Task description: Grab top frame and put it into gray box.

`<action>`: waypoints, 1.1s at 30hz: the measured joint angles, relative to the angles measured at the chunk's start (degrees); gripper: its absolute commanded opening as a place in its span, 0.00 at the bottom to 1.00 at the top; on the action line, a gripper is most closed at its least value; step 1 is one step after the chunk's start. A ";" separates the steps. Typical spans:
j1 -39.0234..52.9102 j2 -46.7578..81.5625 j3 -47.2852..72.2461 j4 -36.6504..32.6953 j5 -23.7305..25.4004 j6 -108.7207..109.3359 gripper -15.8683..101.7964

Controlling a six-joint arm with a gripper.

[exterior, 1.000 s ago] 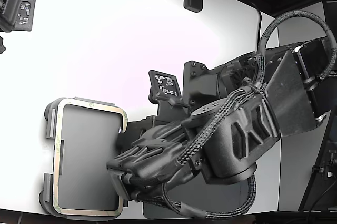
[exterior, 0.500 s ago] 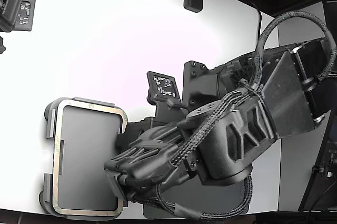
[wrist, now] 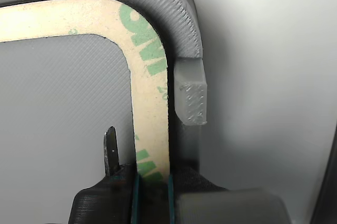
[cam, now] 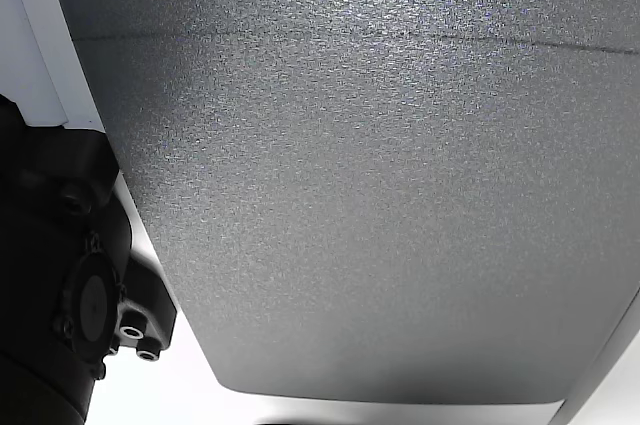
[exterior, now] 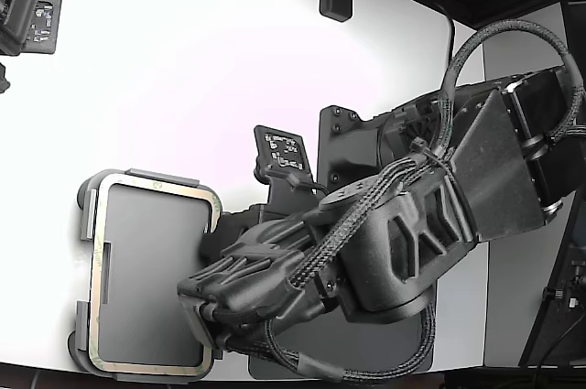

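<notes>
The hand (wrist: 152, 192) has its jaws narrowed onto 1 side of the frame (exterior: 103, 224), close to a rounded corner, with the rim passing between the 2 blue-edged pads. In my judgement the frame is already seated in the tray (exterior: 84, 201), so the step in hand is letting go: the jaws should part just enough to free the rim, then the hand should rise straight away from the tray so the thin rim is not dragged up over the raised tab (wrist: 190, 93) just beside it.

In the exterior view the frame lies flat inside the tray near the left end of the white table (exterior: 183, 59), its edges running just within the tray's wall. It is a thin, flat, hollow rectangle with rounded corners, pale tan with a metallic sheen. Up close the rim is cream with green printed lettering, and the tray's ribbed gray floor shows through the open middle.
</notes>
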 measured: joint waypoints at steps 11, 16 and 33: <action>0.00 0.00 0.26 0.00 0.00 -0.35 0.04; 0.00 0.00 0.26 0.00 -0.09 -0.53 0.99; 0.00 3.08 -9.93 -0.44 13.36 -8.09 0.98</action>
